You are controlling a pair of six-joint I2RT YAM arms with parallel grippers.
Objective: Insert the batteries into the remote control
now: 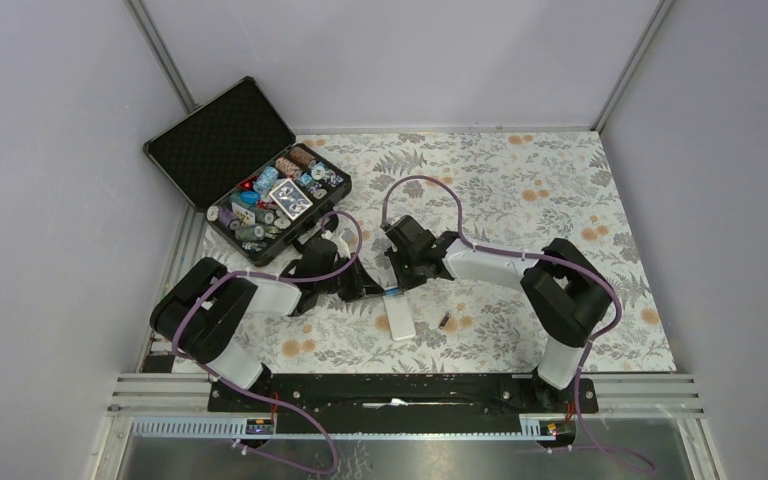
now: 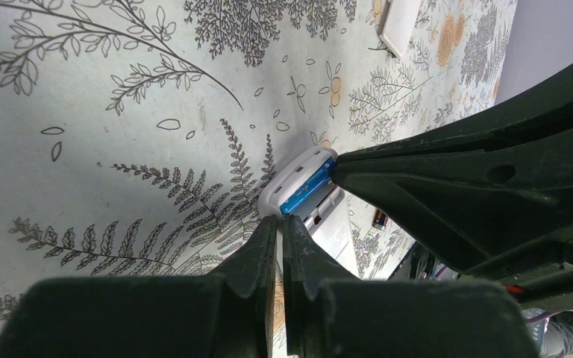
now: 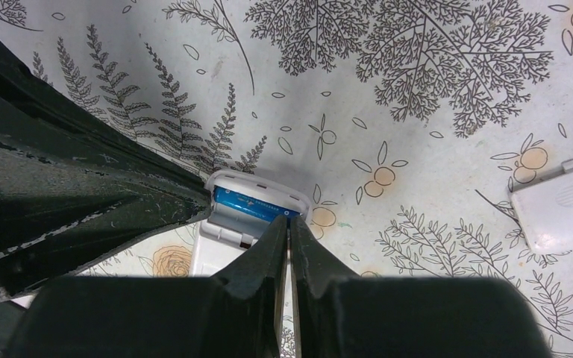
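The white remote control [image 1: 398, 318] lies back up at mid-table, its battery compartment open at the far end. The blue battery [image 3: 254, 203] lies in that compartment and also shows in the left wrist view [image 2: 306, 195]. The dark reddish battery [image 1: 444, 321] lies loose on the cloth to the right of the remote. My left gripper [image 2: 282, 221] is shut and empty, its tips against the compartment end of the remote [image 2: 298, 173]. My right gripper [image 3: 289, 222] is shut and empty, its tips at one end of the blue battery. Both grippers meet over the compartment [image 1: 390, 291].
A white battery cover [image 3: 563, 205] lies on the floral cloth, apart from the remote; it also shows in the left wrist view [image 2: 399, 22]. An open black case [image 1: 280, 195] of thread spools and other small things stands at the back left. Grey walls enclose the table.
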